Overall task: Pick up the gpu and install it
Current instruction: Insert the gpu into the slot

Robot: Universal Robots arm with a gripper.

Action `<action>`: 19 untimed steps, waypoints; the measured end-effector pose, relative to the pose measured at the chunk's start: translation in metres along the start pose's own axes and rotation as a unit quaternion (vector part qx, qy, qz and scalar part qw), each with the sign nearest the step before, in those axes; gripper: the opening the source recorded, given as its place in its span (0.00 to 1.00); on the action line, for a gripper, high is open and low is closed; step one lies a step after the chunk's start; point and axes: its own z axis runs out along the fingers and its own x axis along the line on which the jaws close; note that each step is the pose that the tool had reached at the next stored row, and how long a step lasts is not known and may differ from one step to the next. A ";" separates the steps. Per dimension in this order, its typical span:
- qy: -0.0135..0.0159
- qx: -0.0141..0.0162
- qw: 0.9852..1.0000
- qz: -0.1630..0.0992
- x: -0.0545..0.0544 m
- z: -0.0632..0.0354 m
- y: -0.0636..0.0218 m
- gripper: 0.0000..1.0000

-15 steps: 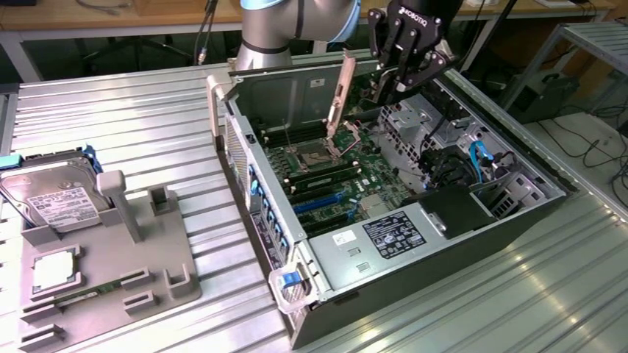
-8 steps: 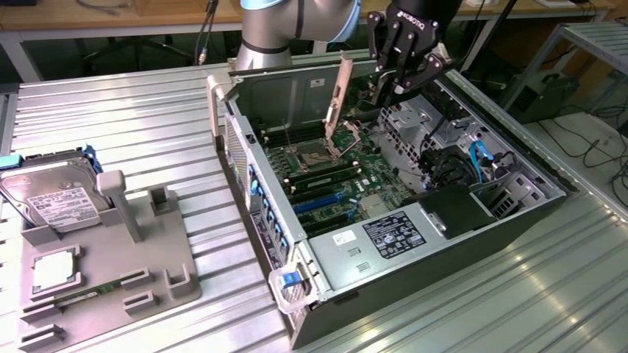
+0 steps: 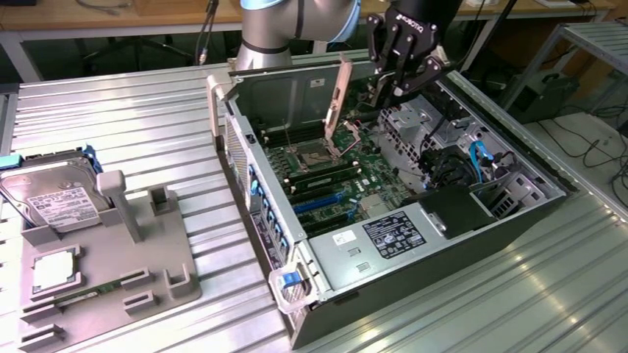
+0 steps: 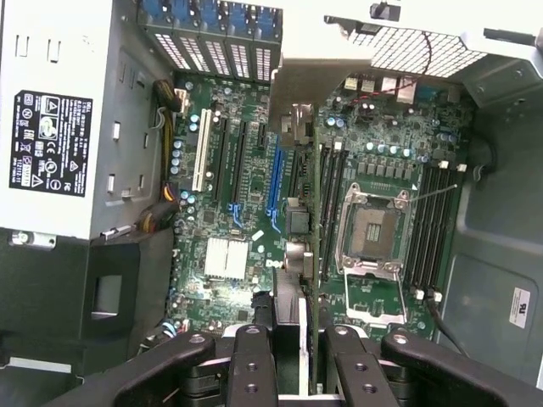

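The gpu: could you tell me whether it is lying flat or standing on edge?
On edge: the gripper is shut on the gpu, which hangs nearly vertical above the open case; the wrist view sees it edge-on.

My arm (image 3: 284, 26) is a thick silver-grey tube with a pale blue cap. Its fingers (image 4: 251, 373) are matte black links dotted with round bolts, and the black housing (image 3: 412, 29) carries white lettering.

robotics lab or workshop: a robot arm (image 3: 284, 26) at the far edge of a ribbed metal table (image 3: 128, 110), an open pc case (image 3: 412, 309) at right, a grey parts fixture (image 3: 157, 250) near left, wooden benches (image 3: 59, 18) and loose cables (image 3: 598, 151) beyond.
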 end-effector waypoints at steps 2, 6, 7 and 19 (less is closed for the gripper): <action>0.000 0.000 1.000 0.000 0.000 0.0014 0.0000 0.28; 0.000 0.000 1.000 0.000 0.000 0.0038 0.0000 0.28; 0.000 0.000 1.000 0.000 0.000 0.0042 0.0000 0.28; 0.000 0.000 1.000 0.000 0.000 0.0114 0.0000 0.28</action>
